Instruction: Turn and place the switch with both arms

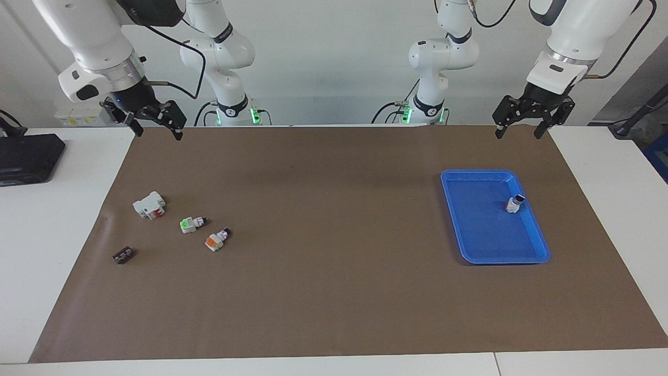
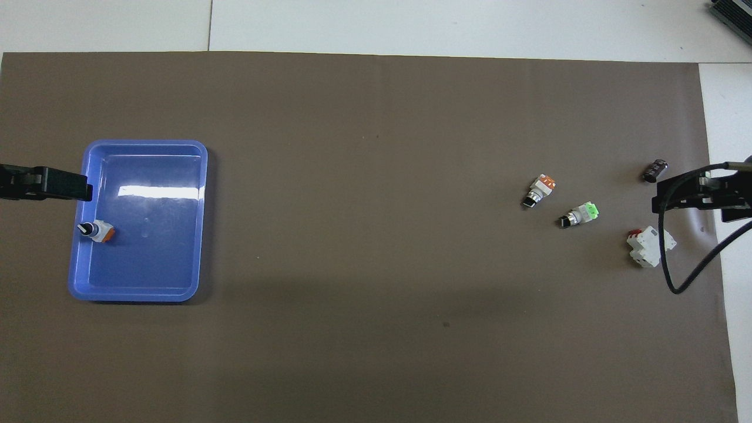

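Two spread-fingered grippers, left (image 1: 527, 125) and right (image 1: 156, 121), apparently well clear of switch (image 1: 216, 241).

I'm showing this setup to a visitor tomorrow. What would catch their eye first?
Most likely the bright blue tray on the brown mat at the left arm's end, with one orange-ended switch standing inside it. Next, the cluster at the right arm's end: another orange-ended switch, a green-ended switch, a white block with a red part and a small dark part. Both grippers, left and right, hang open above the mat's two ends.
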You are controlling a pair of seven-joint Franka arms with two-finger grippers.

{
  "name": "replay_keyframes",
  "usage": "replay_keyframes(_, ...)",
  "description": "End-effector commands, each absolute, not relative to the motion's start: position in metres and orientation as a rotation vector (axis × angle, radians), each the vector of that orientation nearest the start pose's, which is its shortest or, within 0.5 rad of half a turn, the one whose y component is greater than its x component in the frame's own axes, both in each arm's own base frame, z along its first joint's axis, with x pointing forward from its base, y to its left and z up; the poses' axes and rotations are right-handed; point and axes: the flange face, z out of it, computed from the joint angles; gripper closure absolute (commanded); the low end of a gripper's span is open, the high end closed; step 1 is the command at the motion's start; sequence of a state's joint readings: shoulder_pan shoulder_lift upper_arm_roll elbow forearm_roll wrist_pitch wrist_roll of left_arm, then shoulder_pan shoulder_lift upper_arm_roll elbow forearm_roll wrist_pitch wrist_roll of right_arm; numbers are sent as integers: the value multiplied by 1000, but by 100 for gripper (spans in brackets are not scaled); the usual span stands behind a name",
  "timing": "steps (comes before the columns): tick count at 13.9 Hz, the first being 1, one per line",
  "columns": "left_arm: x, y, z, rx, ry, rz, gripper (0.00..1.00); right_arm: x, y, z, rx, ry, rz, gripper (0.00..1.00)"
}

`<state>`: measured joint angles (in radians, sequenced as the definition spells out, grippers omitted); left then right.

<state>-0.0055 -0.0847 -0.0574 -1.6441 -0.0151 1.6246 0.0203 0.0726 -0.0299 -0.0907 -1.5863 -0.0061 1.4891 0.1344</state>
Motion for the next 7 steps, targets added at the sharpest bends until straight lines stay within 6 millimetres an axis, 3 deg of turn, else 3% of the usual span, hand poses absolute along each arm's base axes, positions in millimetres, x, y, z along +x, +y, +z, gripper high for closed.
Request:
replay_keyframes(1,523,-34,641,-3153,132,-103,0,527,-15,624,-3145,284,117,0)
replay_keyframes(3,523,-34,641,-3154,132,-103,0,527,-15,625,-3146,282,115,0)
replay_keyframes(7,523,-34,641,-3152,134,-103,0,526,-36,625,-3140,329,108,0)
